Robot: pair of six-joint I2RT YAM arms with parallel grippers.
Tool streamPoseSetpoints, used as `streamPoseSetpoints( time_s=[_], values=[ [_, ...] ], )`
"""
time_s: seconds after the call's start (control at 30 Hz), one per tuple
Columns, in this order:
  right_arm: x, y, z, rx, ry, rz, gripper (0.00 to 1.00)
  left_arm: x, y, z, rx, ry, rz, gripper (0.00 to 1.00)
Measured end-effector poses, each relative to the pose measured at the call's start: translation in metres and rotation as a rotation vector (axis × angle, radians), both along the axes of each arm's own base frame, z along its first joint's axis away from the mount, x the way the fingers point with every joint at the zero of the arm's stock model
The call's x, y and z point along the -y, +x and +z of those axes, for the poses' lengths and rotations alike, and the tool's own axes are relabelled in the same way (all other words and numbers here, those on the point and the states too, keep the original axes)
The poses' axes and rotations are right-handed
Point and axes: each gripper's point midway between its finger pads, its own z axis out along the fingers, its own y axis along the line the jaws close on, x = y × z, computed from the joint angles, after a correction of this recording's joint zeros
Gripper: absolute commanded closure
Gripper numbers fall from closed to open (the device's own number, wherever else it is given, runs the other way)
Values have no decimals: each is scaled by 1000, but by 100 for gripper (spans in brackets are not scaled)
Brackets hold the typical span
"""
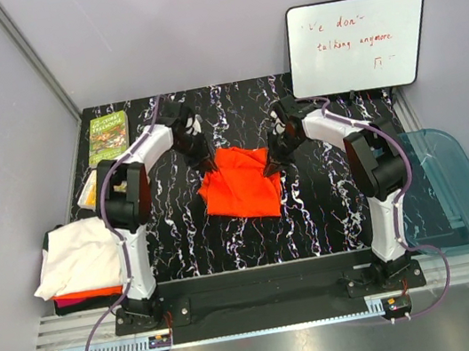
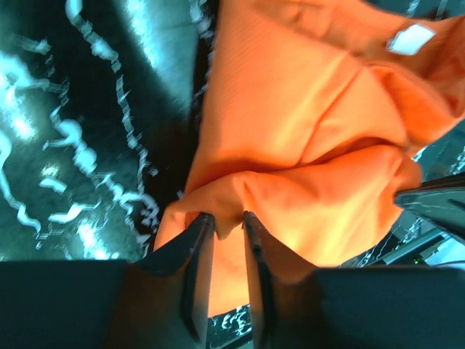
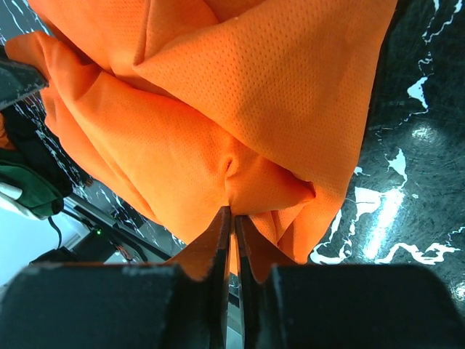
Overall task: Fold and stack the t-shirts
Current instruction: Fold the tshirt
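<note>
The orange shirt [image 1: 238, 184] is lying rumpled and partly folded in the middle of the worktop [image 1: 331, 213], between the two arms. The left hand [image 2: 227, 227] is gripping its far left corner, fingers drawn narrow with a fold of cloth bunching between them. The right hand [image 3: 232, 222] is clamping the far right edge, fingers almost together on a thin pinch of fabric.

This looks like the grasp that is opening a fold. The next move is probably calling for both hands to lift evenly and carry the held edge over the rest, keeping the cloth taut so the layers land flat.

A white shirt [image 1: 77, 254] is resting on a red-orange shirt [image 1: 88, 295] at the worktop's near left edge, likely the stack. A book [image 1: 108, 135] is lying far left and a tub [image 1: 446, 190] is sitting off to the right.
</note>
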Motion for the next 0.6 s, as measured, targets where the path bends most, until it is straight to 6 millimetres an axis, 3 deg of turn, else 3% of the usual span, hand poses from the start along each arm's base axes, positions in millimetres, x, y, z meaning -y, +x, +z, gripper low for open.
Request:
streamPoseSetpoints(
  time_s=[0.1,0.37,0.6],
  values=[
    [0,-1,-1,-4,-2,0,88,4,3,-2,3,-12,-3,100],
    [2,-2,2,5,-4,-2,89,7,2,-2,2,-21,-13,100],
    [4,-6,33,70,19,-3,89,6,-6,38,66,-48,-25,100]
  ],
)
